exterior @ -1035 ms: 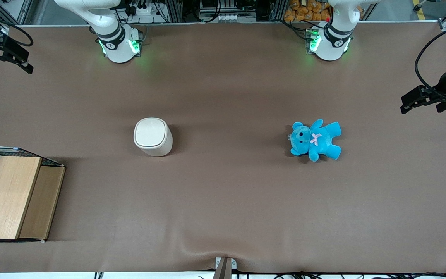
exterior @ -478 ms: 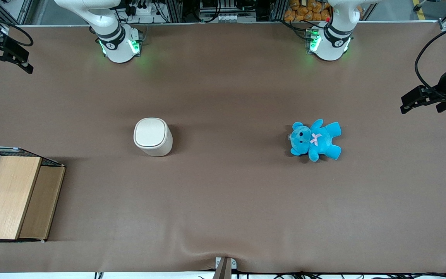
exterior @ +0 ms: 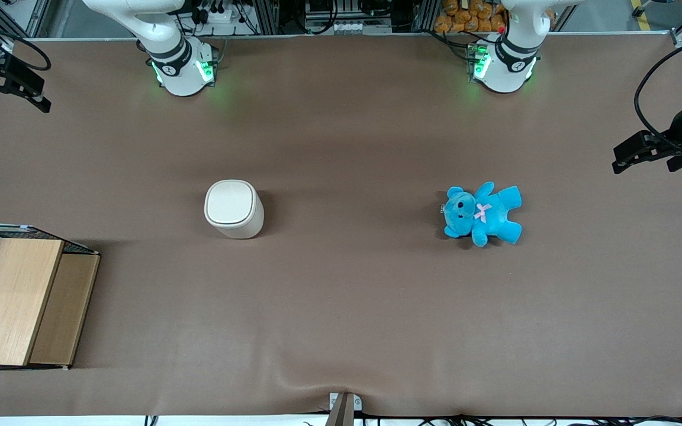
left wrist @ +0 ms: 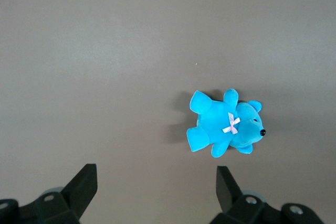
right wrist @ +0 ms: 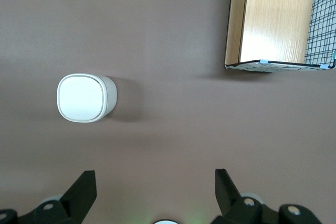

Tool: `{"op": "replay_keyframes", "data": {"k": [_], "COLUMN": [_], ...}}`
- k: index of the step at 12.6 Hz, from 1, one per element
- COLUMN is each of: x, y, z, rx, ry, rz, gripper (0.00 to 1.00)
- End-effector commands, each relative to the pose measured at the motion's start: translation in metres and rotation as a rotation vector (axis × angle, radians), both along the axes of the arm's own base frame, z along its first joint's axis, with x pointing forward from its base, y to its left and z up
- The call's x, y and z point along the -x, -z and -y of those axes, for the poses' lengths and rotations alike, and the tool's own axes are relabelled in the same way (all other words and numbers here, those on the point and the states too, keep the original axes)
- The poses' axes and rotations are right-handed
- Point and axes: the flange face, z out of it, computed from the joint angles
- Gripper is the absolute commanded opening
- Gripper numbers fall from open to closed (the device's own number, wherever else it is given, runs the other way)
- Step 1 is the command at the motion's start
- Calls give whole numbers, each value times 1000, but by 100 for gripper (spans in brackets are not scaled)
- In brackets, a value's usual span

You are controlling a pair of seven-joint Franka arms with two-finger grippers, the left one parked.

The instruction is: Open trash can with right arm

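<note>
High above cream-white rounded-square trash can, black two-finger gripper hovering, jaws spread wide, likely surveying before descent. Can sitting mid-table, lid closed, well apart from wooden mesh-sided box.

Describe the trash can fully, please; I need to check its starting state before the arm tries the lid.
The trash can is a small cream-white bin with a rounded-square body, smooth and plastic-looking. Its flat lid, same colour, lies shut. It stands upright on the brown table, touching nothing else, nearer the working arm's end than the blue teddy. The gripper hangs high above the table, apart from the bin, jaws open.
</note>
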Motion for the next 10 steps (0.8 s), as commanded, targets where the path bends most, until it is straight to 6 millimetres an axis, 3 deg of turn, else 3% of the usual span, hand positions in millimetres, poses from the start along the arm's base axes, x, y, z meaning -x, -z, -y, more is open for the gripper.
{"op": "replay_keyframes", "data": {"k": [1,7,10], "x": [-1,-1,-15], "y": [-3,-4,16], "z": [2,-2,-12], "rx": [-1,-4,-15], "ry": [-7,-6,-26], "rz": [0,1,-42], "gripper": [100,100,100]}}
